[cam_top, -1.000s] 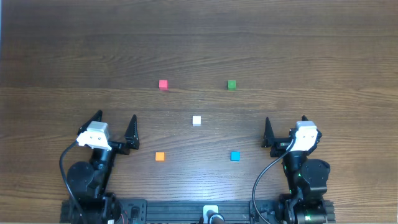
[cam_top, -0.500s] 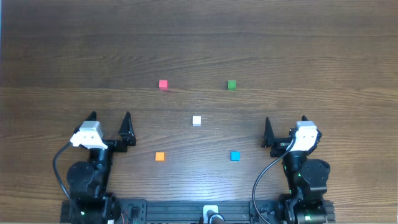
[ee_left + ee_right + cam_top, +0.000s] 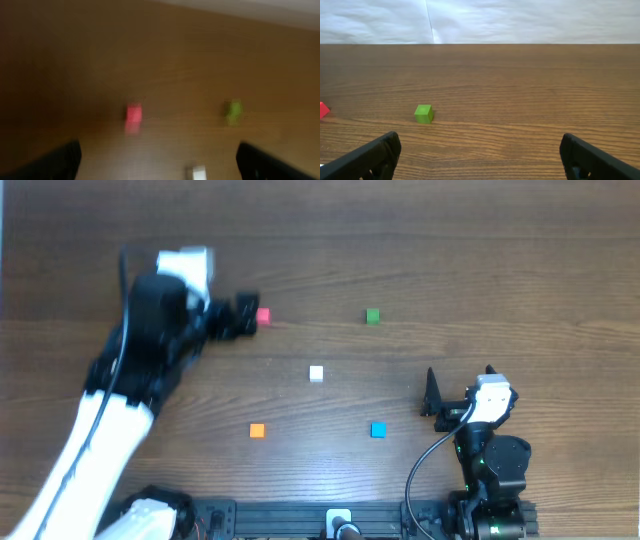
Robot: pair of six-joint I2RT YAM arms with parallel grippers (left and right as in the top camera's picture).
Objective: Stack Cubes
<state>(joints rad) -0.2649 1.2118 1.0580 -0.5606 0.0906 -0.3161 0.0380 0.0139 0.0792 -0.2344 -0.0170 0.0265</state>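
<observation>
currently, five cubes lie singly on the wooden worktop [image 3: 500,250], none resting on another. the pink cube [image 3: 263,315] and the green cube [image 3: 372,316] form the row farthest from the base-side edge, pink toward the left edge, green toward the right, well apart. the white cube [image 3: 316,374] lies about mid-worktop, between the two rows. the orange cube [image 3: 257,431] and the blue cube [image 3: 378,430] form the row nearest the base-side edge, orange to the left, blue to the right, well apart.

the left gripper [image 3: 243,314] is extended out over the worktop, high above it and still short of the pink cube. its fingers are spread wide and carry nothing. it is blurred from above but does not touch the cube; in its wrist view the pink cube lies ahead, apart from both fingers.

the right gripper [image 3: 459,375] hovers near the base-side edge on the right, fingers spread wide, carrying nothing, with the blue cube near it on the left-edge side.
</observation>
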